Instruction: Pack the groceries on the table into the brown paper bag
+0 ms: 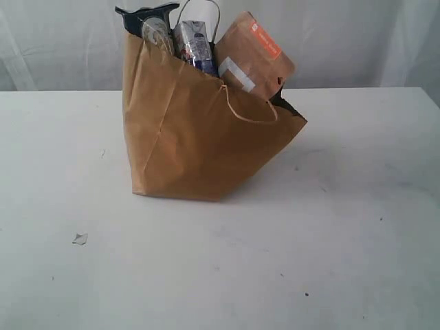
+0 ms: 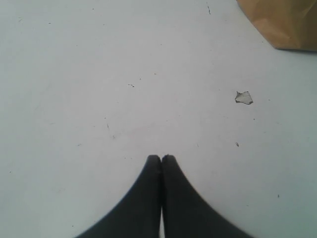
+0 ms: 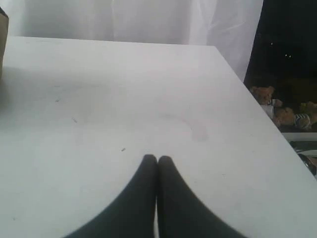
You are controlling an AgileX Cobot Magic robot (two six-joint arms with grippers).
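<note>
The brown paper bag (image 1: 199, 137) stands on the white table (image 1: 330, 247), leaning and creased. Out of its mouth stick a brown pouch with a white square (image 1: 251, 58), a long pasta packet (image 1: 194, 45) and a clear-wrapped item with a dark top (image 1: 152, 24). A corner of the bag (image 2: 285, 22) shows in the left wrist view. My left gripper (image 2: 161, 158) is shut and empty over bare table. My right gripper (image 3: 157, 158) is shut and empty too, over bare table. Neither arm shows in the exterior view.
A small torn scrap (image 1: 80, 238) lies on the table left of the bag; the same scrap (image 2: 243, 97) shows in the left wrist view. The table's edge (image 3: 257, 114) runs near my right gripper, with a dark room and soft toys (image 3: 277, 106) beyond.
</note>
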